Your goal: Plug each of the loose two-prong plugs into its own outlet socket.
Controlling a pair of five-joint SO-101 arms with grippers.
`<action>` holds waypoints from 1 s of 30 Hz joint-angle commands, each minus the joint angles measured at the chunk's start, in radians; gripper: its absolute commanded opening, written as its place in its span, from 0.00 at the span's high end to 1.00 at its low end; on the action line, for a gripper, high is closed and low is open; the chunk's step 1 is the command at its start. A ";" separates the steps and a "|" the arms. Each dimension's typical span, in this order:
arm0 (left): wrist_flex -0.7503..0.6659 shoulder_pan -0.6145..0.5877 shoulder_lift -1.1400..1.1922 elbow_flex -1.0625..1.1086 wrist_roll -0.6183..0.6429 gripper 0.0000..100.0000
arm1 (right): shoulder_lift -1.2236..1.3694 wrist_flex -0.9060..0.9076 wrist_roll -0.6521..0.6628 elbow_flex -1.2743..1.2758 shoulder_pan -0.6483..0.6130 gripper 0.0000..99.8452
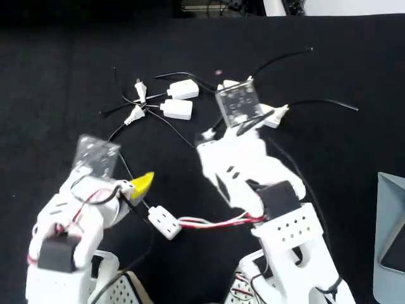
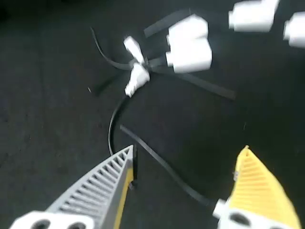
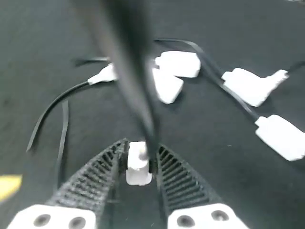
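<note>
- High view: nearest the lens, the left arm sits at the near left of the black table, its yellow finger pointing right. A white near socket lies just right of it.
- The right arm stretches from the near centre toward mid-table. Beyond it, left of centre, two far sockets lie side by side. Two loose plugs on black cords lie just to their left.
- Left wrist view: the left gripper hangs over the cloth with its grey and yellow fingers spread well apart, holding nothing. A black cord runs across the gap between them. Farther off, the loose plugs lie close together, with a far socket just beside them.
- Right wrist view: the right gripper is clamped on a white plug, whose dark cord rises, blurred, toward the camera. Beyond lie the far sockets, touching or nearly so, and a loose plug near them. Two more white pieces lie apart from those; whether they are plugs or sockets is unclear.
</note>
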 commanded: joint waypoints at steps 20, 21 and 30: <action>-0.140 0.012 0.647 -0.125 -1.079 0.67 | -0.024 -0.135 -0.012 0.074 0.072 0.99; -0.147 0.018 0.669 -0.130 -1.082 0.67 | -0.024 -0.135 -0.012 0.074 0.072 0.99; -0.272 0.116 0.850 -0.137 -1.076 0.67 | -0.024 -0.133 -0.012 0.074 0.072 0.99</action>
